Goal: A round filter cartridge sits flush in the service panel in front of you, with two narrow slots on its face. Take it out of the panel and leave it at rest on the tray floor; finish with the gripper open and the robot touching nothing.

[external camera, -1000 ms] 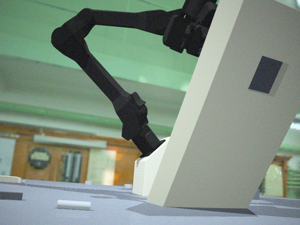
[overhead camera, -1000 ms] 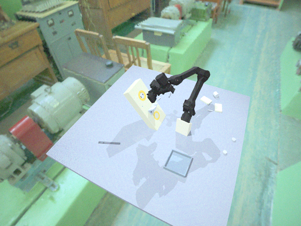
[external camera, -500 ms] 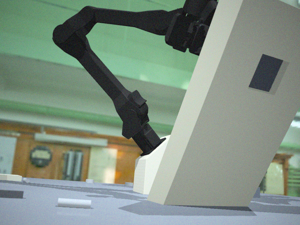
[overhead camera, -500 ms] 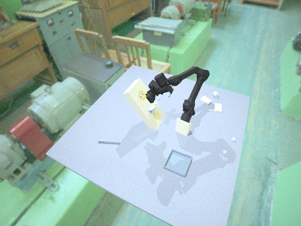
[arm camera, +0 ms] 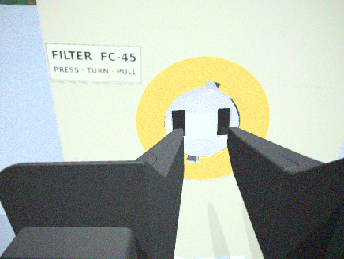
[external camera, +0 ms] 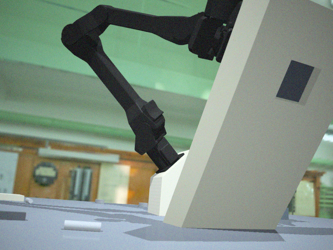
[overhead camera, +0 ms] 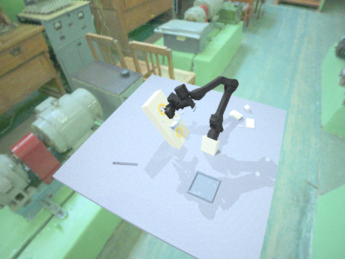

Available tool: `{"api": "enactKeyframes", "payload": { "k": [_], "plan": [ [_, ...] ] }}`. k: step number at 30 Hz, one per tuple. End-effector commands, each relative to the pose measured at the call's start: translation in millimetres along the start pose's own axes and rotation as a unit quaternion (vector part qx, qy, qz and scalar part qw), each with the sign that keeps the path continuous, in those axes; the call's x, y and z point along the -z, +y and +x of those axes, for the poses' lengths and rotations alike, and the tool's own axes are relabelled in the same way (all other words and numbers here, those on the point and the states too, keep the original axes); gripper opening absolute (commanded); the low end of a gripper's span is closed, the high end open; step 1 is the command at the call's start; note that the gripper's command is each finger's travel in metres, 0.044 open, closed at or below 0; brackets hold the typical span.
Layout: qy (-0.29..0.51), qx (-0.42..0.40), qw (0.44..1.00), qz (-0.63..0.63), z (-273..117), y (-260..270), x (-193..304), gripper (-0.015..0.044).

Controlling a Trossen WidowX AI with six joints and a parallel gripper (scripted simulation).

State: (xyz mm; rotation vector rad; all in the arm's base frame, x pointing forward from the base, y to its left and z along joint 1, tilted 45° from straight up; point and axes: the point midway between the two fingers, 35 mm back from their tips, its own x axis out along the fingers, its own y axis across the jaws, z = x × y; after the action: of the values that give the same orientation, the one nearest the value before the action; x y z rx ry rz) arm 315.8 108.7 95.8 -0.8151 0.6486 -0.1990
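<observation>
The round white filter cartridge [arm camera: 201, 123] sits in the cream service panel [overhead camera: 152, 100] [external camera: 242, 134] [arm camera: 292, 31], inside a yellow ring [arm camera: 151, 118]. Its two dark slots stand side by side in the wrist view. My gripper [arm camera: 205, 137] [overhead camera: 164, 109] is partly open, with nothing between its fingers. The fingertips overlap the lower ends of the slots in the wrist view; whether they touch or enter them I cannot tell. The panel hides the fingertips in the exterior view. The shallow blue-grey tray [overhead camera: 200, 197] is empty on the table.
A white bracket-like piece [overhead camera: 175, 122] stands out from the panel, above a second yellow ring [overhead camera: 176, 133]. A dark bar [overhead camera: 124, 163] lies left of the tray. Cream blocks [overhead camera: 236, 114] [overhead camera: 250, 123] and small white discs [overhead camera: 257, 174] lie on the right. A white cylinder [external camera: 82, 225] lies near the panel.
</observation>
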Motion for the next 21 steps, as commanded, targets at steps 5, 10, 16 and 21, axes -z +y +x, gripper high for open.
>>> {"api": "enactKeyframes", "payload": {
  "k": [5, 10, 16, 21],
  "plan": [
    [0.003, 0.0, 1.0, -0.006, 15.0, -0.1, 4.8, 0.0107],
    [0.002, 0.002, 1.0, -0.006, 21.8, -1.2, 5.2, 0.0107],
    [0.001, 0.002, 1.0, -0.006, 22.0, -0.9, 6.4, 0.0107],
    [0.001, 0.002, 1.0, -0.006, 22.0, -0.4, 8.0, 0.0107]
  ]
}}
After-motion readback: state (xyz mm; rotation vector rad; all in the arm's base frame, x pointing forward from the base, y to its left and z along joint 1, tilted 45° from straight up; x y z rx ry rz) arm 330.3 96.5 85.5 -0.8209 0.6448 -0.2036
